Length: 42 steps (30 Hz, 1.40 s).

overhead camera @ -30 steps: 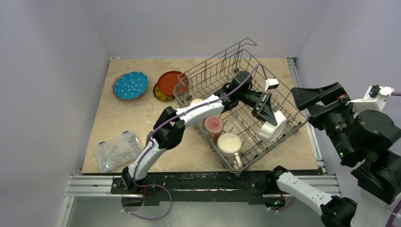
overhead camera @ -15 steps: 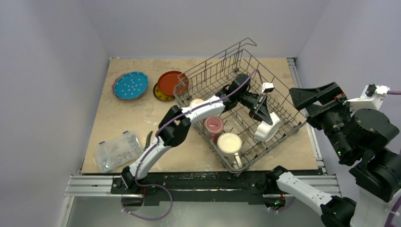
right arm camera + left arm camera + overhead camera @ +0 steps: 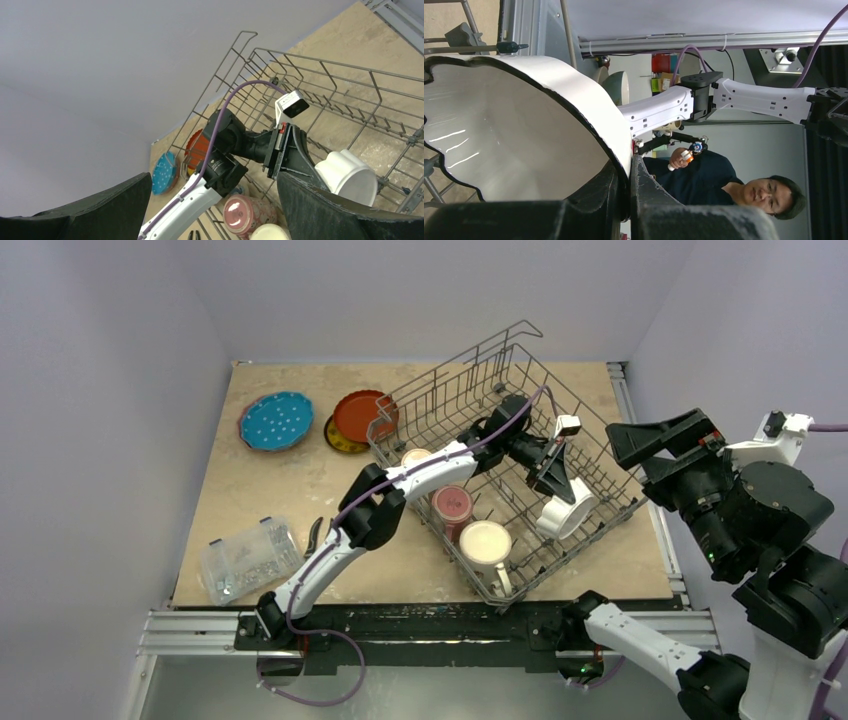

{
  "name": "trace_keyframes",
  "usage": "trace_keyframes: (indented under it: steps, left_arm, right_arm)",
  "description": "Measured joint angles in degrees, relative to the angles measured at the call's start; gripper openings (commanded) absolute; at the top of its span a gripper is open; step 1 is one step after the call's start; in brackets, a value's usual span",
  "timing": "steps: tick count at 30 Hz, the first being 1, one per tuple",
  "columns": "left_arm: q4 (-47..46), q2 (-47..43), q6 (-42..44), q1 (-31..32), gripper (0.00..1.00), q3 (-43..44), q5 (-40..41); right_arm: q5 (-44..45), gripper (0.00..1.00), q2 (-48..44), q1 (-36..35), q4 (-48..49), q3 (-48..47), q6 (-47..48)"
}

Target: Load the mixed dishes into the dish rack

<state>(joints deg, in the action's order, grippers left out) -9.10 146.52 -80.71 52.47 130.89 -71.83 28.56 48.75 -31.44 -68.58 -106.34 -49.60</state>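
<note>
1. Left gripper (image 3: 628, 172) is clamped on the rim of the white fluted bowl (image 3: 514, 135), one finger inside the wall and one outside.
2. The bowl hangs from the gripper tips, tilted on edge, inside the large grey wire dish rack (image 3: 455, 390) near its right wall (contact with the wires: cannot tell).
3. Maroon mug (image 3: 452, 505) and cream mug (image 3: 485, 542) stand in the rack, left of the bowl and apart from it.
4. Right gripper (image 3: 214, 185) has its jaws spread wide and holds nothing. It is raised to the right of the rack, well apart from the bowl.
5. Blue dotted round plate (image 3: 275, 420) lies on the bench (image 3: 300, 490).
</note>
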Motion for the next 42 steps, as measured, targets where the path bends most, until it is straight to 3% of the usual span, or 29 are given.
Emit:
trace_keyframes:
  steps: [7, 12, 23, 27, 32, 42]
  left_arm:
    - [5.68, 0.07, 5.07, -0.02, 0.27, 1.11, 0.11]
    - [13.79, 0.07, 11.41, -0.39, 0.38, 1.18, 2.49]
    - [26.67, -1.44, 23.02, -1.14, 0.38, 1.09, 10.45]
    - [31.5, -4.52, 27.8, -1.14, 0.46, 1.05, 14.23]
    - [37.22, -8.5, 33.9, -1.07, 0.48, 0.48, 18.1]
    - [44.87, -9.57, 41.35, 0.17, 0.6, 0.46, 21.92]
  right_arm:
    - [-1.09, 0.98, 0.48, 0.0, 0.04, 0.37, 0.39]
    - [-1.27, 0.98, 0.48, 0.0, 0.07, 0.9, 0.42]
    - [-1.81, 0.98, 0.33, 0.0, 0.04, 1.6, 0.37]
    - [-2.51, 0.98, 0.33, 0.0, 0.07, 1.62, 0.37]
    - [-2.6, 0.98, 0.28, 0.0, 0.04, 1.88, 0.37]
    - [-2.6, 0.98, 0.17, 0.0, 0.11, 2.49, 0.37]
